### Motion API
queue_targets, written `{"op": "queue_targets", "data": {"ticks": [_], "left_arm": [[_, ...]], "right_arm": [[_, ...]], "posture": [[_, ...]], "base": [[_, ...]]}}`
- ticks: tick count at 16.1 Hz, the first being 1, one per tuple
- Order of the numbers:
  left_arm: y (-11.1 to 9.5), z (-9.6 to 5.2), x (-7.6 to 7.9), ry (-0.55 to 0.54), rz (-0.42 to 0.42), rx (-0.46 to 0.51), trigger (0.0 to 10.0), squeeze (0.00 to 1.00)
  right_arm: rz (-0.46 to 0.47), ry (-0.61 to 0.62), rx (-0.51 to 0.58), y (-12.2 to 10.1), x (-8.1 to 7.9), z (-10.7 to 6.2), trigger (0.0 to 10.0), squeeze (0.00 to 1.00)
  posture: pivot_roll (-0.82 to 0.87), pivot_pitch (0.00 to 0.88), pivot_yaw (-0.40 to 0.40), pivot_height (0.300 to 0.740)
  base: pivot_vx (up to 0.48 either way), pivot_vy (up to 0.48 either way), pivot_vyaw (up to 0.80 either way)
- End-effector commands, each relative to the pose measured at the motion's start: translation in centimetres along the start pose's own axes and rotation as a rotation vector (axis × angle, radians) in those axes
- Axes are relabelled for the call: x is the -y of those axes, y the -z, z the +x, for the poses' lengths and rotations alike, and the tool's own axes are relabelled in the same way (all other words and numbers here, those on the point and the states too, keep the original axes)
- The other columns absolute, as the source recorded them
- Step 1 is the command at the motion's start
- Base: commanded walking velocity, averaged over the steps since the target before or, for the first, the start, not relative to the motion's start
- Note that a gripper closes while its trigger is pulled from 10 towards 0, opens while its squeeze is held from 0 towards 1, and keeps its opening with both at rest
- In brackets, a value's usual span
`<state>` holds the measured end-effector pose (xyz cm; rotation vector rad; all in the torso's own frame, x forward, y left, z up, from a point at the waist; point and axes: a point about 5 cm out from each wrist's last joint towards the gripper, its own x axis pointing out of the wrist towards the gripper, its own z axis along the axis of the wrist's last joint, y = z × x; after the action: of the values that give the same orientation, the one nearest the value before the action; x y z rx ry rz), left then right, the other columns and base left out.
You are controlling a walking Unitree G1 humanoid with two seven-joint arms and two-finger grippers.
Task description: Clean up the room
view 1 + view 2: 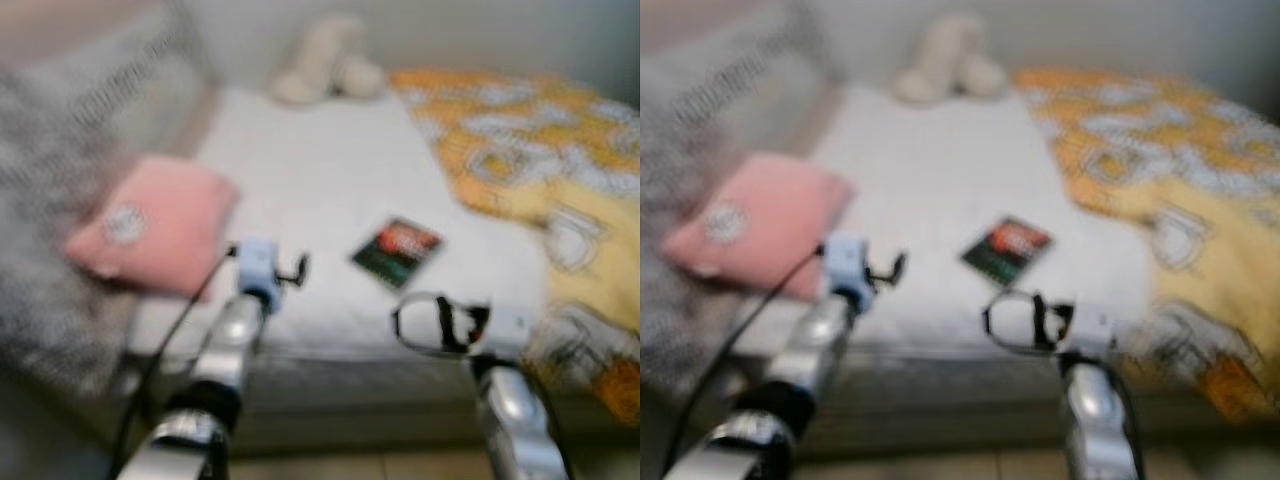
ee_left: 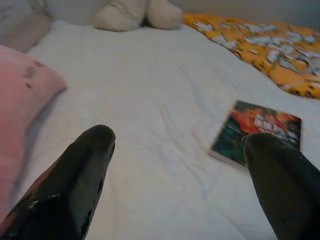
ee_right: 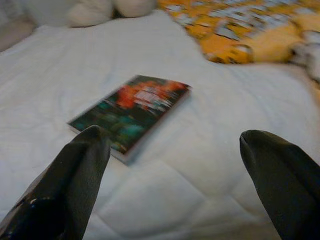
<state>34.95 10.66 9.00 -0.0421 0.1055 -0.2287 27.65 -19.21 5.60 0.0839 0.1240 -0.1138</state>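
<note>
On the bed (image 1: 320,170), mid-mattress toward the near edge, lies a book (image 1: 397,251) w/ a dark green and red cover, flat on the white quilt, clear of everything else. Left end effector (image 2: 177,165) and right end effector (image 3: 172,172) are both raised over the near edge of the bed, each w/ fingers spread wide and nothing between them; the book sits just ahead of the right one and off to the side of the left. A pink pillow (image 1: 150,225) rests at the robot's left side of the bed, a cream plush toy (image 1: 325,60) at the far end by the wall, and an orange-and-yellow patterned blanket (image 1: 540,160) is bunched along the right. Head views are blurred, so finer detail can't be told. Step in hand looks like the approach to the book, prob. the first item to tidy. Next move calls for bringing the right end effector forward and down onto the book's near edge; it's thin and flat on soft bedding, so getting a finger under it may be awkward.
</note>
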Motion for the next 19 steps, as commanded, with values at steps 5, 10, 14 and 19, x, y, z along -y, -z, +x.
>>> {"op": "queue_targets", "data": {"ticks": [5,10,14,19], "left_arm": [[-0.6,0.3,-0.6,0.007,0.028,0.016,10.0,0.00],[-0.6,0.4,-0.6,0.025,0.042,0.015,10.0,0.00],[-1.4,1.1,-1.7,-0.054,0.093,-0.007,10.0,0.00],[-1.2,1.4,-4.1,-0.202,0.136,-0.105,10.0,0.00]], "right_arm": [[-0.009,-0.012,0.017,-0.3,-0.6,0.5,10.0,0.00],[-0.005,-0.013,0.009,0.1,-0.6,0.2,10.0,0.00],[-0.019,-0.002,-0.004,0.9,-0.3,-0.6,10.0,0.00],[-0.042,0.011,-0.036,1.3,1.2,-4.2,10.0,0.00]], "posture": [[0.04,0.000,0.038,0.740],[0.03,0.000,0.042,0.740],[0.00,0.000,0.047,0.740],[-0.07,0.111,-0.028,0.740]], "base": [[0.480,0.000,0.00],[0.480,0.000,-0.70],[0.480,0.000,-0.33],[0.181,0.000,0.00]]}}
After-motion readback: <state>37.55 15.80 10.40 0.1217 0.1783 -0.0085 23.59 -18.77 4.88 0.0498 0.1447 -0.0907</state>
